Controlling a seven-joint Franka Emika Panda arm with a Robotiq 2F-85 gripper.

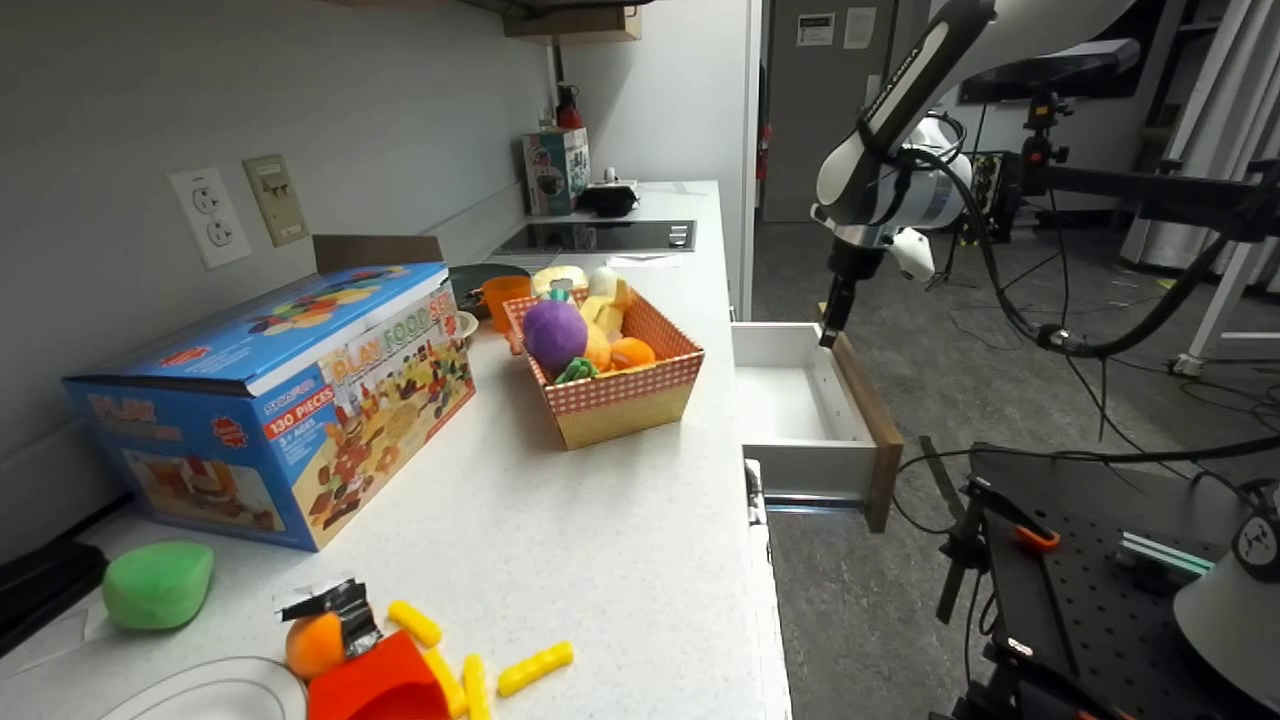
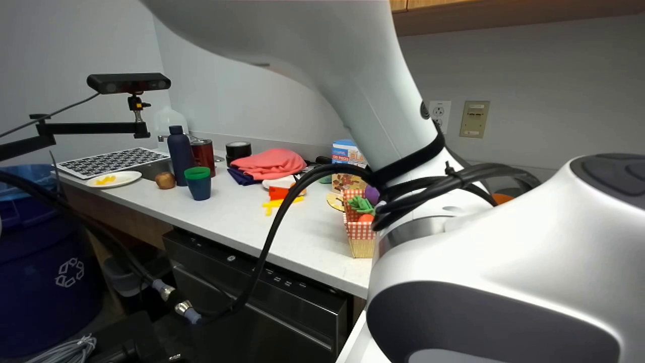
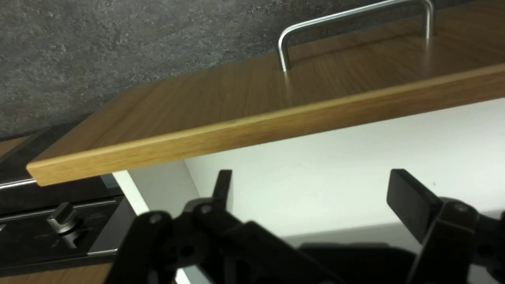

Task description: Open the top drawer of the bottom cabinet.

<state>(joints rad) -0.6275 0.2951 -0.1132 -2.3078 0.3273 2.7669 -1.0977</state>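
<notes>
Pulled well out of the bottom cabinet [image 1: 620, 540], the top drawer [image 1: 785, 395] shows a bare white inside and a brown wood front panel [image 3: 221, 102]. A metal bar handle [image 3: 339, 16] sits on the outer face of that panel. My gripper [image 1: 830, 338] points down at the drawer, just inside the front panel in an exterior view. In the wrist view the gripper [image 3: 311, 173] is open, its fingers wide apart with only white drawer surface behind the gap. Whether a finger touches the drawer, I cannot tell. The arm [image 2: 504, 252] hides the drawer in an exterior view.
A checked basket of toy food [image 1: 625, 405] stands on the counter near its edge, beside a blue play food box [image 1: 380, 390]. Farther along is a black cooktop [image 1: 600, 237]. A dark appliance with a knob [image 3: 65, 219] lies left of the drawer. Cables [image 1: 1010, 300] loop off the arm.
</notes>
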